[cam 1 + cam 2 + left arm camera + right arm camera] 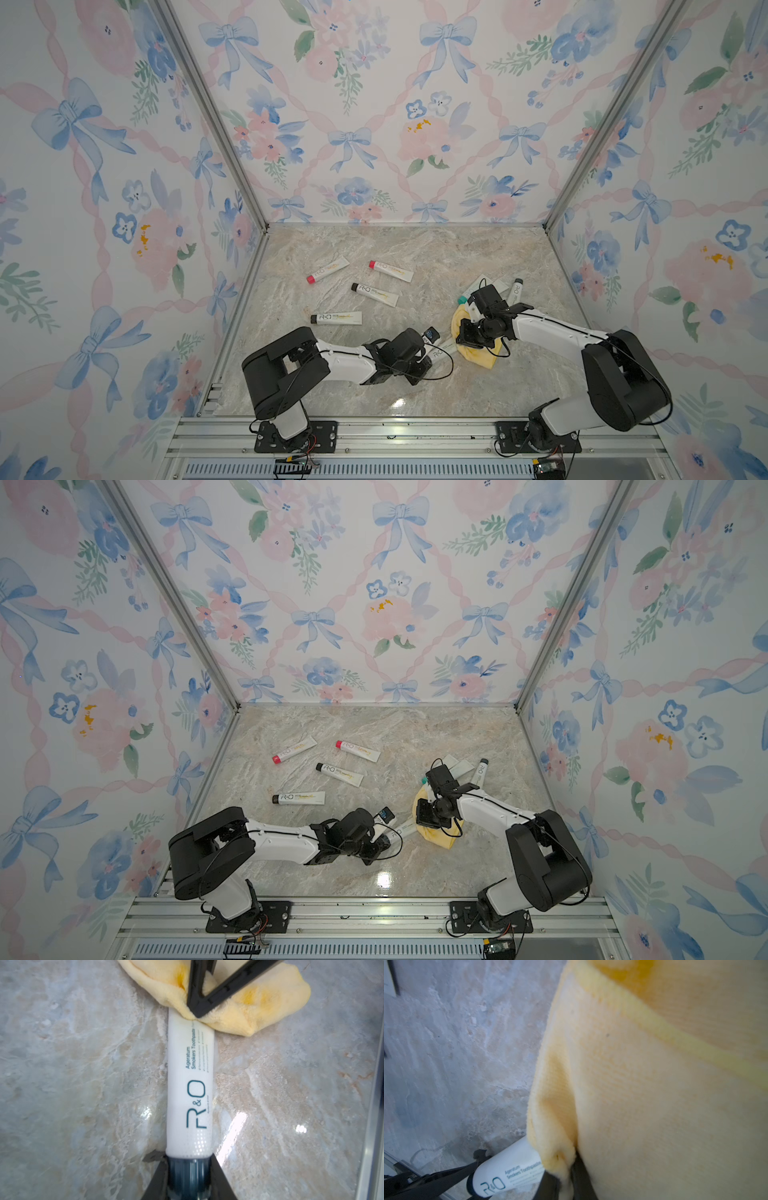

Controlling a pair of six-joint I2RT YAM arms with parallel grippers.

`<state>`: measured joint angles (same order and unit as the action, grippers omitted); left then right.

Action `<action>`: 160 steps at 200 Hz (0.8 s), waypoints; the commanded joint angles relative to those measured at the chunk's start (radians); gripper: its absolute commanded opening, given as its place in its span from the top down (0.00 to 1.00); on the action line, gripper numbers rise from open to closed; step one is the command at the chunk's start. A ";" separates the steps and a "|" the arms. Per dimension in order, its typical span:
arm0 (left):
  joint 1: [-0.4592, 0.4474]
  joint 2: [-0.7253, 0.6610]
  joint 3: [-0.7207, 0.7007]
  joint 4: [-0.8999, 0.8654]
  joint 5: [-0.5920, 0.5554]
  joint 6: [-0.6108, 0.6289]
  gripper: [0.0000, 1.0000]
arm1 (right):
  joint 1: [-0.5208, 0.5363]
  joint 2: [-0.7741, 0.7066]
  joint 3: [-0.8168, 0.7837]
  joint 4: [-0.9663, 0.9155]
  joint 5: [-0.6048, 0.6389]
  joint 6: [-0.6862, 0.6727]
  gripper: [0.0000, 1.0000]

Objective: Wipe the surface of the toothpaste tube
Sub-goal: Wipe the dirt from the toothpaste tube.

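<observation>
I hold R&O toothpaste tube (190, 1084) by capped end, left gripper (188, 1169) clamped, lower centre in both top views. Right gripper (200, 1005) pinches yellow cloth (259, 1001) over tail end. Wipe underway, I judge; printed body left.

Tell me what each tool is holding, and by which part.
The left tool grips the toothpaste tube by its dark cap. The right tool pinches a bunched fold of the yellow cloth.
</observation>
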<state>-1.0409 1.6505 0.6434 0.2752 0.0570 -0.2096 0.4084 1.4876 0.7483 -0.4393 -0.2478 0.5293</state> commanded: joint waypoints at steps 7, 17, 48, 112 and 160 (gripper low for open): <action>-0.003 0.021 -0.011 -0.045 -0.026 -0.001 0.75 | -0.014 0.049 -0.020 -0.115 0.137 -0.036 0.87; -0.002 0.024 -0.008 -0.046 -0.025 -0.001 0.75 | 0.002 0.055 -0.015 -0.110 0.114 -0.028 0.87; -0.002 0.021 -0.008 -0.046 -0.024 -0.001 0.75 | 0.093 0.045 0.002 -0.107 0.032 0.008 0.87; -0.002 0.029 -0.001 -0.045 -0.020 0.000 0.75 | 0.237 0.020 0.029 -0.095 -0.077 0.074 0.87; -0.003 0.024 -0.006 -0.046 -0.023 0.001 0.75 | 0.100 0.077 0.030 -0.104 0.007 0.016 0.87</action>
<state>-1.0409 1.6505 0.6434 0.2733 0.0536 -0.2100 0.5743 1.5021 0.7925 -0.4664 -0.2527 0.5732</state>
